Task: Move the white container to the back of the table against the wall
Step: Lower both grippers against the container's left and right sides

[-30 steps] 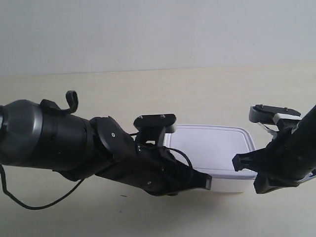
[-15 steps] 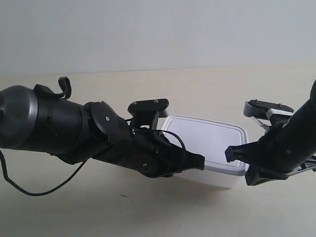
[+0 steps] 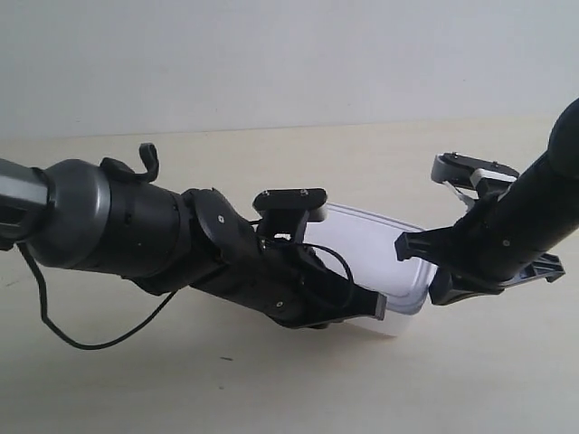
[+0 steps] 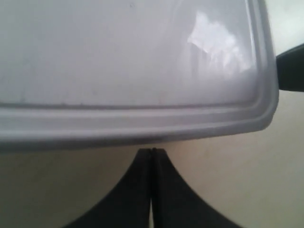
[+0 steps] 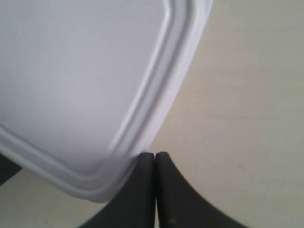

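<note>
Nearest the camera, the pale cream wood-grain table runs under both arms. Left gripper, left wrist view: black fingers clenched tip to tip, nothing between them, tips just under the long rim of the shallow rectangular white plastic container. Contact looks likely, but the overhang hides the meeting point. Right gripper, right wrist view: likewise clenched on nothing, tips at a rounded corner of the container, touching or just beside it. Exterior view: the bulky black arm at the exterior view's left reaches across the container's near side, and the black arm at the exterior view's right closes on its end. The container sits mid-table between the two, skewed, its long edges not parallel to the table's back edge; whether one side is off the surface I cannot tell. Beyond it lies a band of open table, then the plain pale grey-white wall, well apart from the container. Judgement: a push toward the wall is in hand, with most of the travel left. Risks: two point contacts at unequal offsets could yaw the box more, so that it meets the wall corner-first; the tip at the rounded corner could slide off and lose the box; a tip caught under the lid's rim could pry the lid or tip the box.
</note>
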